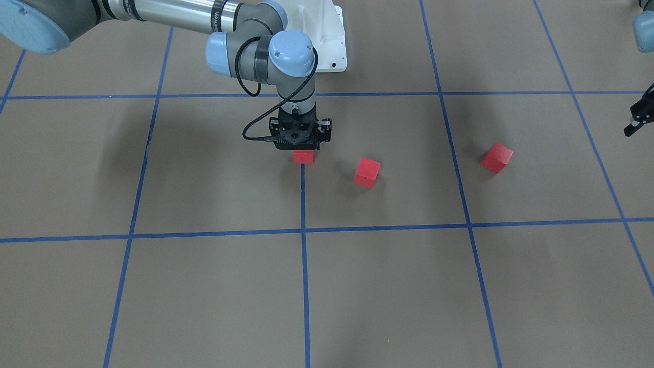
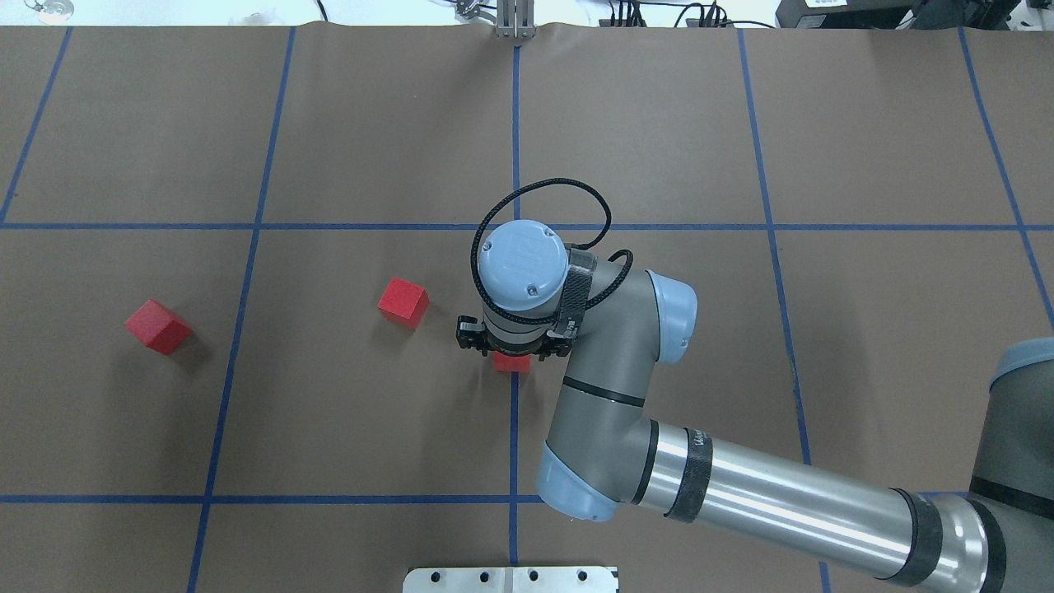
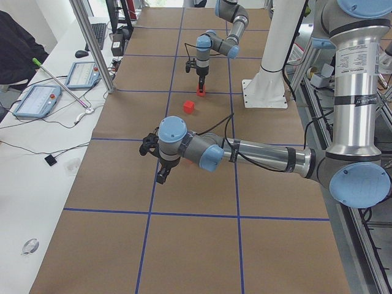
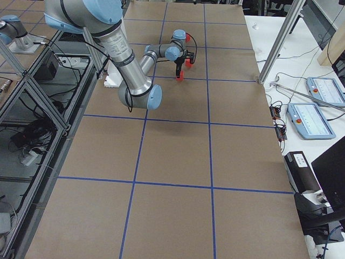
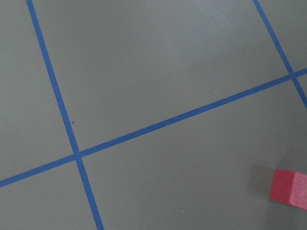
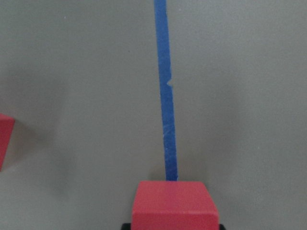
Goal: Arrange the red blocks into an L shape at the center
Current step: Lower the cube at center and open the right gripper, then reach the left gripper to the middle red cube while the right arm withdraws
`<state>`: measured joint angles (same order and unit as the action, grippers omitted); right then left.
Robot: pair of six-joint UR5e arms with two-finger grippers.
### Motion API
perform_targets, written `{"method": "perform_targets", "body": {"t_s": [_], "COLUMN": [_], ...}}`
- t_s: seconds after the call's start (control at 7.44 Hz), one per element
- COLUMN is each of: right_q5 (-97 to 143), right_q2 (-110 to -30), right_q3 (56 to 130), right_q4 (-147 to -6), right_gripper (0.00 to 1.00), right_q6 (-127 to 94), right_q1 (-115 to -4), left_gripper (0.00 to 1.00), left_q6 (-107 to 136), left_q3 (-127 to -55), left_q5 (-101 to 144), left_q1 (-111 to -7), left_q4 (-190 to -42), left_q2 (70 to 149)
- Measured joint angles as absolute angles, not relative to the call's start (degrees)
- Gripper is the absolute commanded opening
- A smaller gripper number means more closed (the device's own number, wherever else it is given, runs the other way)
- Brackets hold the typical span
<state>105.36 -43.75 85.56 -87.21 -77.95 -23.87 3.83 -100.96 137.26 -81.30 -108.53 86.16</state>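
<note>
Three red blocks lie on the brown paper. My right gripper (image 1: 302, 148) (image 2: 510, 352) points straight down at the centre, opening over one red block (image 1: 303, 157) (image 2: 511, 363) (image 6: 175, 205) at the end of a blue tape line, at or just above the paper. The second red block (image 1: 367, 172) (image 2: 403, 302) lies a short way to its left, apart from it. The third red block (image 1: 496, 157) (image 2: 158, 326) (image 5: 289, 188) lies far out on the left side. My left gripper (image 1: 633, 125) (image 3: 160, 177) hangs near it, above the paper; I cannot tell whether it is open.
Blue tape lines (image 2: 515, 123) divide the paper into large squares. The white robot base plate (image 1: 334, 46) (image 2: 510, 579) sits at the robot's edge of the table. A desk with tablets (image 3: 37, 101) runs along the operators' side.
</note>
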Motion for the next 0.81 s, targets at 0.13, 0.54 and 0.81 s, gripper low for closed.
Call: {"method": "perform_targets", "body": {"t_s": [0.13,0.54,0.81], "right_q5": [105.09,107.34,112.78], "right_q2": [-43.94,-51.23,-56.94], "right_q3": [86.17,95.79,100.1], "right_q4": [-87.23,-87.46,-87.29], "right_gripper": [1.0,1.0,1.0], "right_q6": [-77.91,-76.42,-72.45], "right_q1": [-23.78,-27.53,-34.43], "left_gripper": [1.0,0.99,0.99], "left_q6": [3.92,16.03,25.04], "left_q3": [-100.93,-102.69,-104.34], "left_q5": [137.3,137.14,135.98], "left_q1": [-80.82,-74.78,-67.5], "left_q4": [-108.39,-109.6,-109.92], "left_q2": [86.82,91.18,96.7]}}
